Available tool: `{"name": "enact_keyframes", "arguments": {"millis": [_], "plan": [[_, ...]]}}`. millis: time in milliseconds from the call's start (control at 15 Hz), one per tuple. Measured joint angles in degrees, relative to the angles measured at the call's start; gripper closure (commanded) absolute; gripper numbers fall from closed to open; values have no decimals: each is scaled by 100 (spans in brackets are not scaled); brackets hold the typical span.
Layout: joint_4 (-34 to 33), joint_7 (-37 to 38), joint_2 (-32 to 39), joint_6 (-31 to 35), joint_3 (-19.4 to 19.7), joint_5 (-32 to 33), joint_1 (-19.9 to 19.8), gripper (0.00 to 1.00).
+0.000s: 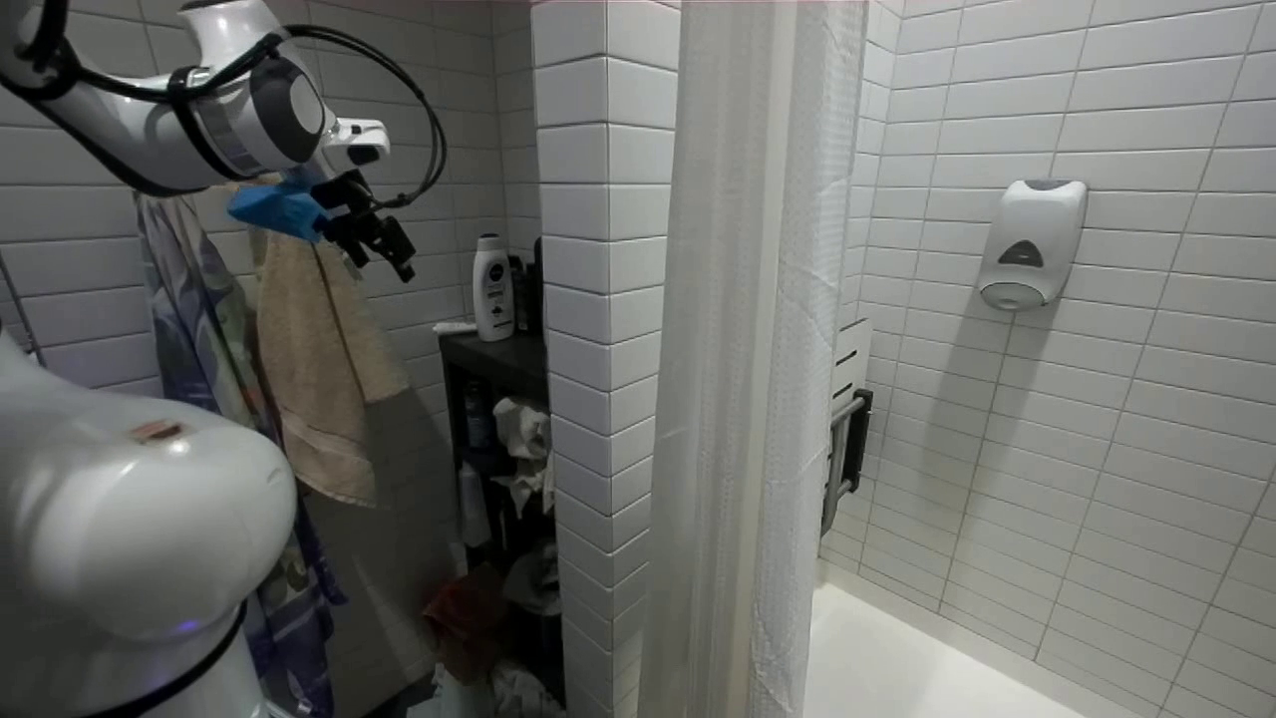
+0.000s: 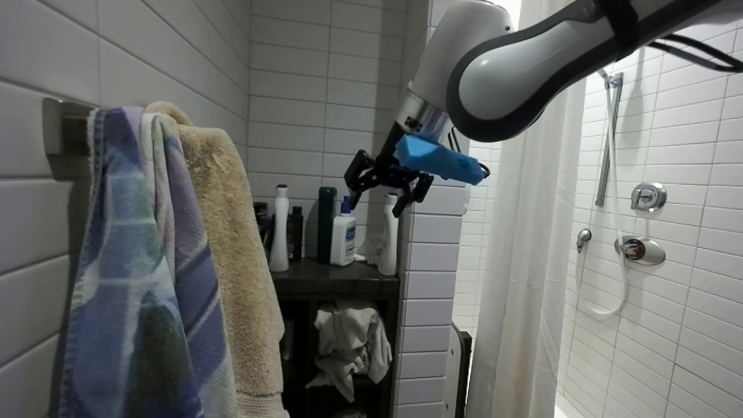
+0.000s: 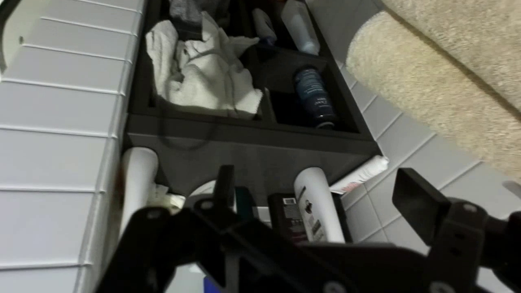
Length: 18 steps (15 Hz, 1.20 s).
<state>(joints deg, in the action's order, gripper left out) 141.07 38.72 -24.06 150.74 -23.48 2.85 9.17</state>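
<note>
Tiled wall (image 2: 290, 116), hand (image 2: 376, 205) near bottles (image 2: 343, 239)

In an exterior view, centre: gripper (image 2: 376, 208) black; block (image 2: 441, 161), right of centre, bright blue. Left of frame: patterned towel (image 2: 133, 261) in blue, purple and green patches; bath towel (image 2: 238, 261) plain tan. Lower centre: shelf unit (image 2: 336, 285) near-black; pump bottle (image 2: 343, 241) white and blue. Wall tiles (image 2: 290, 93) white.

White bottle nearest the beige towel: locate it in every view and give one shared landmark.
In an exterior view: white bottle left of centre, right of the beige towel.
In an exterior view: white bottle left of centre, just right of the beige towel.
Wrist view: white bottle below and right of centre; beige towel upper right.
Shared landmark: the beige towel.
</note>
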Motion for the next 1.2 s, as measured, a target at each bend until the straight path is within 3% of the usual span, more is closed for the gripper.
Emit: {"name": "enact_keyframes", "arguments": {"millis": [200,600,1200], "plan": [[-79,-534,64,30,72,-567,453,0],[-415,-1906,129,-567,301,-1786,1326,0],[-1003,-2303,-23,-474,176,-1924,1547,0]]}}
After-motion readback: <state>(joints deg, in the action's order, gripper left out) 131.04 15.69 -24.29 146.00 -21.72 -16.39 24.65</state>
